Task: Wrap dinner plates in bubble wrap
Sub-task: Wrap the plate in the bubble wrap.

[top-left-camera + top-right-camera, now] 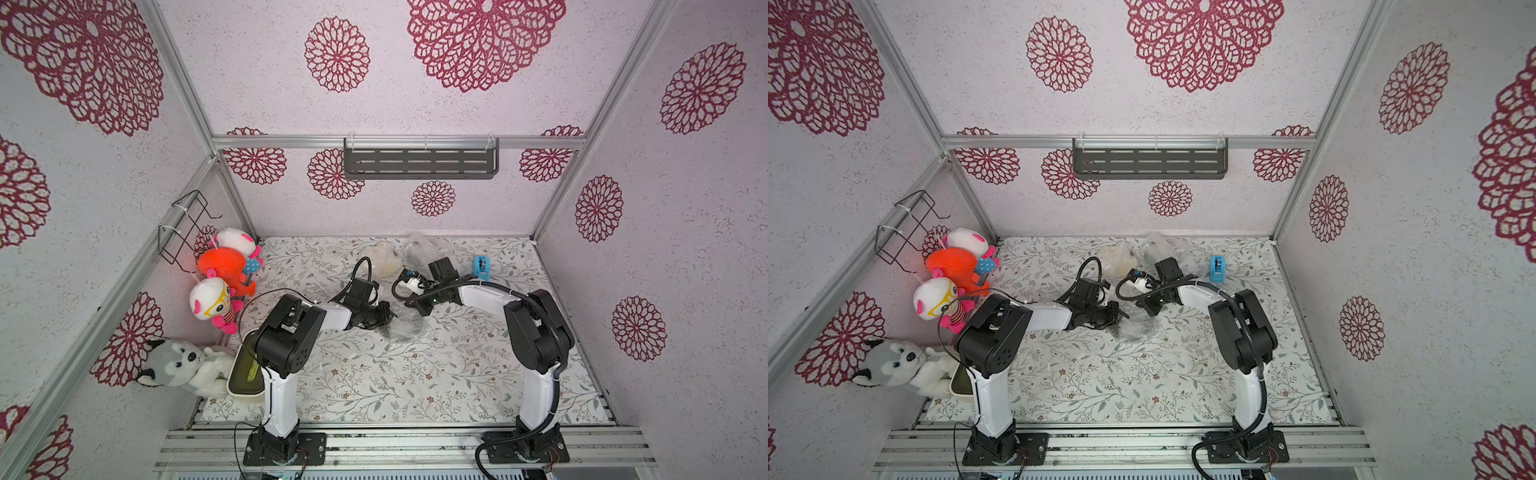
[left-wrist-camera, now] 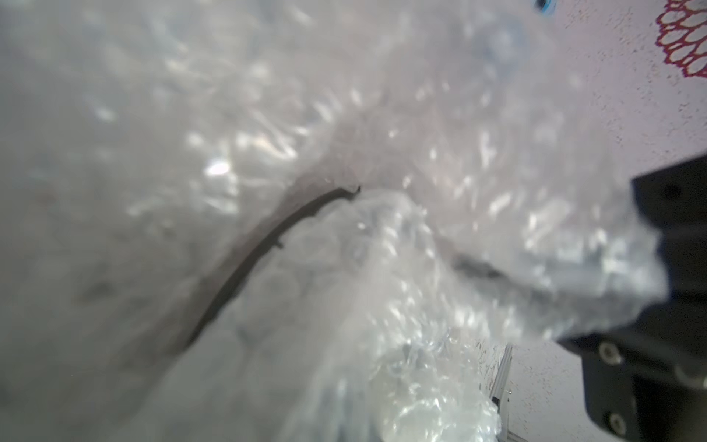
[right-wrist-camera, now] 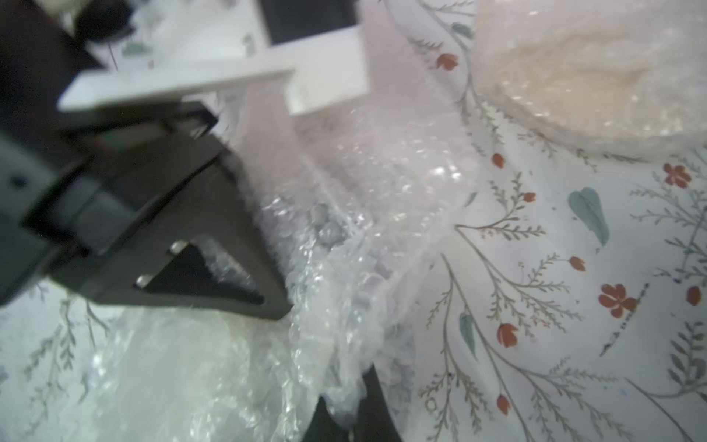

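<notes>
now left gripper and right gripper clamp one bubble wrap, two wrapped bundles behind.

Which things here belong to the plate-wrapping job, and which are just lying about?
Job: bubble wrap, gripped by left gripper and right gripper, around a dark plate; wrapped cream plate; another wrapped bundle; probably blue tape dispenser.
Lying about: four plush toys, cream tub, wire basket, wall shelf.

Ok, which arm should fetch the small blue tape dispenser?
Right, probably. The small blue tape dispenser stands near the right gripper; the left gripper is farther off, across the clear crinkly bubble wrap.
</notes>
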Motion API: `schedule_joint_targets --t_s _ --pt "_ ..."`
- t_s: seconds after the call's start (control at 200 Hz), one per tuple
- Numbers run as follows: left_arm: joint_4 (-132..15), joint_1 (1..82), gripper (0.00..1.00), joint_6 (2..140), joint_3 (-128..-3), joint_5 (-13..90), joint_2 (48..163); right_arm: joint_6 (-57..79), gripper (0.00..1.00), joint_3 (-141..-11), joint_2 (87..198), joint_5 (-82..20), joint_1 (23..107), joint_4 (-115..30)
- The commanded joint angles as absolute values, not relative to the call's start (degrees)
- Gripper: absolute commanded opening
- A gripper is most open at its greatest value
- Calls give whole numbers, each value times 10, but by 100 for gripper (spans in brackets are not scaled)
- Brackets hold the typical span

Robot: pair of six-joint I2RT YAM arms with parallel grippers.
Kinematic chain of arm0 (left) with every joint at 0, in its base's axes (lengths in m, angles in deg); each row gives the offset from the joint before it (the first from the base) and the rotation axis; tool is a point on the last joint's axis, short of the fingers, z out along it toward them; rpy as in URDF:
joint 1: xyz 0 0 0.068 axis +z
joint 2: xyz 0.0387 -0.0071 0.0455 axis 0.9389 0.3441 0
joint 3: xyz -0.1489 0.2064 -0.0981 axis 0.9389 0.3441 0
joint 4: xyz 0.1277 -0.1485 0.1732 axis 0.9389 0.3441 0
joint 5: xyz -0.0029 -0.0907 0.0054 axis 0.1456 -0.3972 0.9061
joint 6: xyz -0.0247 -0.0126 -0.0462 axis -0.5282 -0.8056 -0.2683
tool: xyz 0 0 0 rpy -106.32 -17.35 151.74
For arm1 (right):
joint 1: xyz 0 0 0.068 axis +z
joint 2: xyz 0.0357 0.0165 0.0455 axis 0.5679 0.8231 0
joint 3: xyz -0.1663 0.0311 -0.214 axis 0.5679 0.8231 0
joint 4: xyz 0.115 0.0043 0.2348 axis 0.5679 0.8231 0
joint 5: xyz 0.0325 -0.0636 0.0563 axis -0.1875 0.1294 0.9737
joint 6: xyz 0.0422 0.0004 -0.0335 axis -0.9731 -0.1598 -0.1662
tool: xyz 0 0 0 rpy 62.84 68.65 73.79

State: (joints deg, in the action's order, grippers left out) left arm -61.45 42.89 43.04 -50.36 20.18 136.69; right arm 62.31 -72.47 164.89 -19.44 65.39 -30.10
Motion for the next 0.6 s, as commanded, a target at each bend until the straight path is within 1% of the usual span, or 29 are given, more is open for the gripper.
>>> schedule_joint_targets --t_s 0.0,0.1,0.21,0.285,0.315,0.365,0.5,0.595 --pt "-549 428 0 408 -468 253 1403 850 0 -650 1597 -260 707 -319" --pt "-551 428 0 408 -467 252 1401 973 0 -551 1575 -355 756 -411" --pt "-564 427 8 407 -463 240 1397 1022 0 -478 1576 -438 792 -515" --pt "-584 429 13 405 -454 216 1383 1036 0 -457 1578 -463 804 -539" --pt "-589 431 17 407 -451 202 1372 1037 0 -457 1583 -472 807 -533" --pt "-588 435 22 417 -446 182 1350 1037 0 -459 1589 -487 811 -525" --pt "-588 471 34 428 -423 143 1214 1039 0 -447 1589 -504 813 -539" --pt "-594 488 42 415 -428 146 1153 1043 0 -444 1591 -513 815 -543"
